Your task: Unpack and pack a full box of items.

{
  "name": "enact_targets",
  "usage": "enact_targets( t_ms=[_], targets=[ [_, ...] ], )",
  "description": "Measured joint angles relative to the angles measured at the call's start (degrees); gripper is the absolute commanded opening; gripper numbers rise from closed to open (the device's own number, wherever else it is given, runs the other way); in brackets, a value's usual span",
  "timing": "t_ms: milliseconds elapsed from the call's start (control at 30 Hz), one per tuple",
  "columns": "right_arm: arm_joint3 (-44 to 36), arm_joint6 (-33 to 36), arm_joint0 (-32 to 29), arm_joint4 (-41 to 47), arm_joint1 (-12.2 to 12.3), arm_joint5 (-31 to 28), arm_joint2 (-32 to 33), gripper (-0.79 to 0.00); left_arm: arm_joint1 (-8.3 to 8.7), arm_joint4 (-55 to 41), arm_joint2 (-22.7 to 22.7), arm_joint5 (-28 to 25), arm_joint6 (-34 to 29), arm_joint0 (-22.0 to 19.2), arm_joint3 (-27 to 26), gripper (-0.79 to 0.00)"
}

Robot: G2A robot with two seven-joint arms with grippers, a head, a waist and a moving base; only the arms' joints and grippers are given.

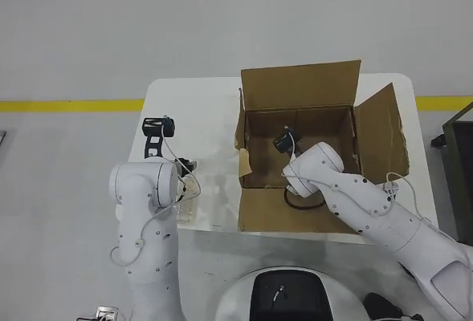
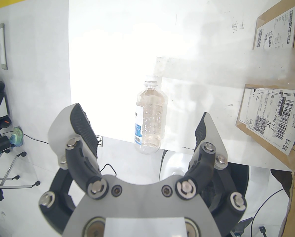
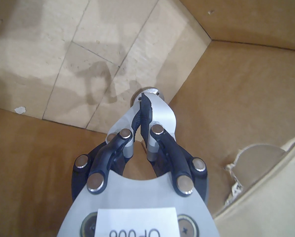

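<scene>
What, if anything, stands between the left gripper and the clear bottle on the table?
Nothing visible does. The bottle sits on the table, directly ahead of the open left gripper; the cardboard box sits off to one side.

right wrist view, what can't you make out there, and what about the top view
- Right wrist view: small round metal piece behind the right gripper, mostly hidden by its fingers; unidentifiable.
- Top view: cardboard box floor, partly covered by the right arm.
</scene>
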Motion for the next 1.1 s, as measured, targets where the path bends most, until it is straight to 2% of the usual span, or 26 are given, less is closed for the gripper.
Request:
enact_targets(
  t_ms=[133,167,200,233,467,733,833,867,933,1000,1100],
  targets=[
    [-1.6,1.6,-1.2,-1.8,0.6,-0.7,3.1,-0.751,0.00,0.0,0.0,0.0,0.0,0.0,0.0,0.000],
    [-1.8,2.1,-1.6,-2.1,0.8,-1.1,3.8,-0.690,0.00,0.0,0.0,0.0,0.0,0.0,0.0,0.000],
    [-2.3,2.8,-2.0,-2.8,1.0,-1.7,4.7,-0.539,0.00,0.0,0.0,0.0,0.0,0.0,0.0,0.000],
    [-2.7,3.1,-2.3,-3.3,1.1,-2.2,5.2,-0.489,0.00,0.0,0.0,0.0,0.0,0.0,0.0,0.000],
    [-3.1,3.2,-4.3,-4.8,1.4,-5.1,7.7,-0.446,0.00,0.0,0.0,0.0,0.0,0.0,0.0,0.000],
    [-1.5,3.2,-4.8,-5.4,0.6,-6.0,7.7,-0.422,0.00,0.0,0.0,0.0,0.0,0.0,0.0,0.000],
    [-1.2,3.2,-4.7,-5.4,0.2,-6.3,7.7,-0.400,0.00,0.0,0.0,0.0,0.0,0.0,0.0,0.000],
    [-1.2,3.0,-4.8,-5.2,0.1,-6.4,7.7,-0.360,0.00,0.0,0.0,0.0,0.0,0.0,0.0,0.000],
    [-1.0,2.6,-4.9,-5.1,-0.1,-6.6,7.9,-0.385,0.00,0.0,0.0,0.0,0.0,0.0,0.0,0.000],
    [-0.5,2.4,-5.1,-5.5,-0.3,-6.6,8.0,-0.345,0.00,0.0,0.0,0.0,0.0,0.0,0.0,0.000],
    [0.3,1.9,-5.4,-5.9,-0.6,-6.7,8.2,-0.339,0.00,0.0,0.0,0.0,0.0,0.0,0.0,0.000]
  ],
)
